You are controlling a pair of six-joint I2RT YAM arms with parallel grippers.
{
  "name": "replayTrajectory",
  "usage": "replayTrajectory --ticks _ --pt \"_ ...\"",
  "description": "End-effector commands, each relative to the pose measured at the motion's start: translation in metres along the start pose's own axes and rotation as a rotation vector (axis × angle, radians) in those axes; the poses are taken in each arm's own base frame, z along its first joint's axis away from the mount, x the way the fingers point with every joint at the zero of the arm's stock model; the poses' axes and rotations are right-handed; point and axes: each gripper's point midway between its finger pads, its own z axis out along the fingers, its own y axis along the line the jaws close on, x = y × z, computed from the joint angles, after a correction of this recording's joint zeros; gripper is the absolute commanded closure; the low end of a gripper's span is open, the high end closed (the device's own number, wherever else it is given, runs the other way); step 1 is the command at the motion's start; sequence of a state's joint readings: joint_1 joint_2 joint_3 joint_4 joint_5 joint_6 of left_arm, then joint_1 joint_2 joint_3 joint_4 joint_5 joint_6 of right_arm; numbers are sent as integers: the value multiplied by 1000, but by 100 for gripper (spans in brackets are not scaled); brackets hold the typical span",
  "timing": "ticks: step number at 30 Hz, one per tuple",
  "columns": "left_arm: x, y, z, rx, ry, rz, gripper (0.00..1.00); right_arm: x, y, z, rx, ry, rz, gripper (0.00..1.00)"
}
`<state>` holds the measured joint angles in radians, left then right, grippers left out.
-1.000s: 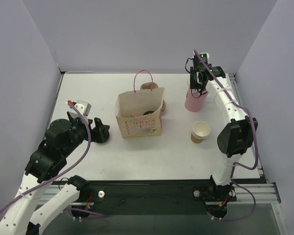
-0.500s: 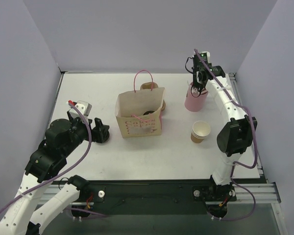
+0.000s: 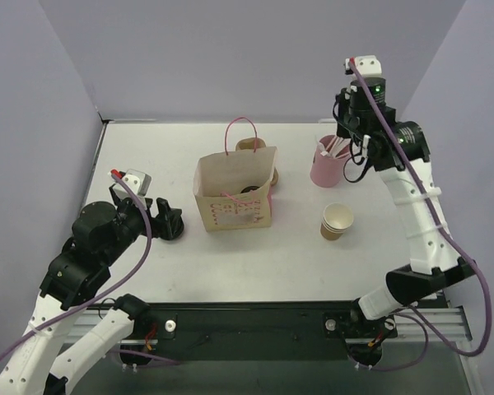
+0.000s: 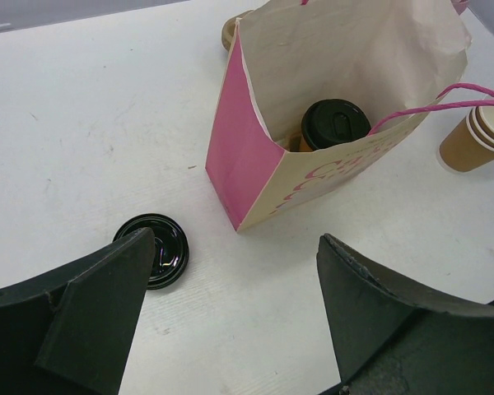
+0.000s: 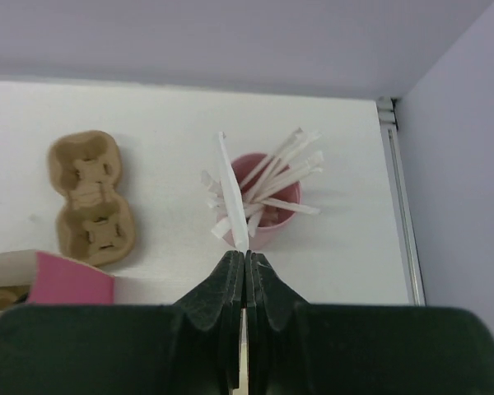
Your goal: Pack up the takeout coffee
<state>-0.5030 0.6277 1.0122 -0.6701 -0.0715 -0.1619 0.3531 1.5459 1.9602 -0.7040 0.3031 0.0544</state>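
A stack of kraft-brown takeout coffee cups (image 3: 337, 220) (image 4: 477, 136) stands right of the open paper bag (image 3: 235, 196) (image 4: 255, 156). Inside the bag sits a cup with a black lid (image 4: 335, 125). My right gripper (image 3: 348, 136) (image 5: 245, 257) hangs above the pink cup (image 3: 327, 169) (image 5: 267, 206), shut on one white stick (image 5: 230, 193) that points down toward the cup. My left gripper (image 3: 160, 216) (image 4: 235, 247) is open, well above the table left of the bag, with nothing between its fingers. A loose black lid (image 4: 152, 262) lies on the table below.
A brown moulded-pulp two-hole tray (image 5: 90, 197) (image 3: 251, 146) lies behind the bag. One of the bag's pink handles (image 3: 240, 132) stands up above its mouth. Grey walls close the table at the back and both sides.
My right gripper has shut on a white stick in the pink cup and lifted away from it, the arm swinging up and to the right. The left arm has barely moved.
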Motion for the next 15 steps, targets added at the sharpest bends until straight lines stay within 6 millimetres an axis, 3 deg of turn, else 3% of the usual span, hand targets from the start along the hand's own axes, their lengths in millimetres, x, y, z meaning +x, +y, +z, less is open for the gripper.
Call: replayTrajectory --ticks 1,2,5,7,12,15 --pt "-22 -1 -1 2 -79 11 11 -47 8 -70 -121 -183 6 100" --pt "-24 -1 -1 4 -88 11 10 -53 24 -83 -200 -213 -5 100" --pt "-25 -4 1 17 -92 16 11 -68 47 -129 -344 -319 -34 100" --pt "-26 -4 2 18 -93 16 11 -70 60 -150 -419 -356 -53 100" --pt "-30 -5 5 17 -103 14 10 -56 118 -208 -741 -419 -147 100" --pt "-30 -7 7 25 -99 18 10 -37 134 -214 -812 -373 -183 100"
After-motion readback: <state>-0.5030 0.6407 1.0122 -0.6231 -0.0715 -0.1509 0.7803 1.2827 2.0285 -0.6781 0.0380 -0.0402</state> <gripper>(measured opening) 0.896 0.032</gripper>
